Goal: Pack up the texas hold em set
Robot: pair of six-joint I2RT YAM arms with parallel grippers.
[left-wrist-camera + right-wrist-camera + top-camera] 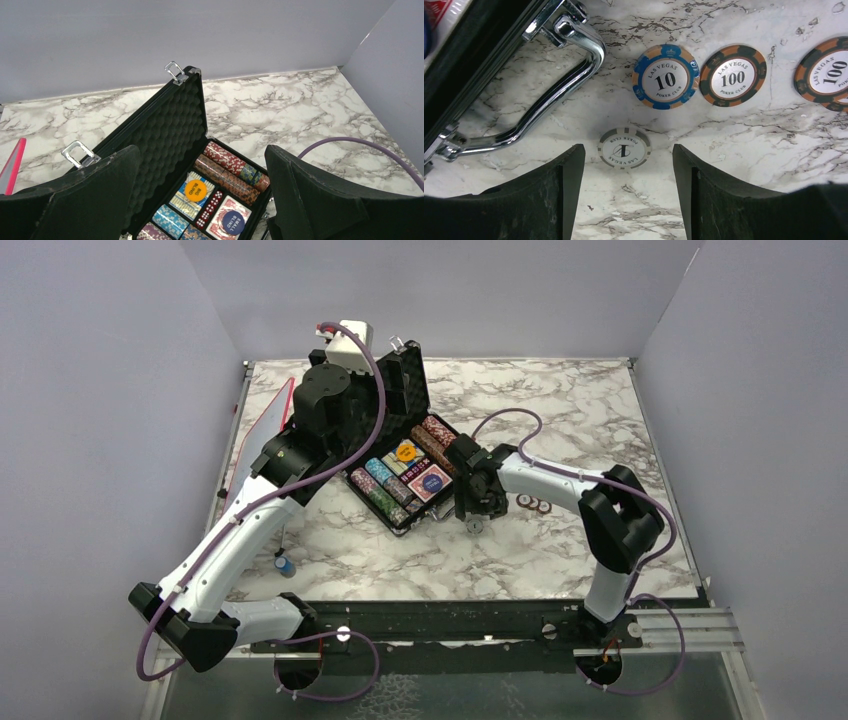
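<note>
The black silver-edged briefcase (400,502) lies open at the table's centre, its foam lid (167,125) upright. Inside are rows of poker chips (230,170), red dice (210,207), an orange disc (195,190) and a blue disc (233,222) on card decks. My left gripper (200,200) is open and empty above the case's left side. My right gripper (628,170) is open and empty, low over the table beside the case's metal handle (559,95). A grey chip (624,148) lies just ahead of its fingertips. A blue chip (666,76) and at least three orange chips (733,75) lie farther on.
A red-edged white board (262,430) leans at the left wall. A small blue-tipped tool (285,565) lies on the marble near the left arm. The loose chips (533,503) sit right of the case. Purple cables loop over both arms.
</note>
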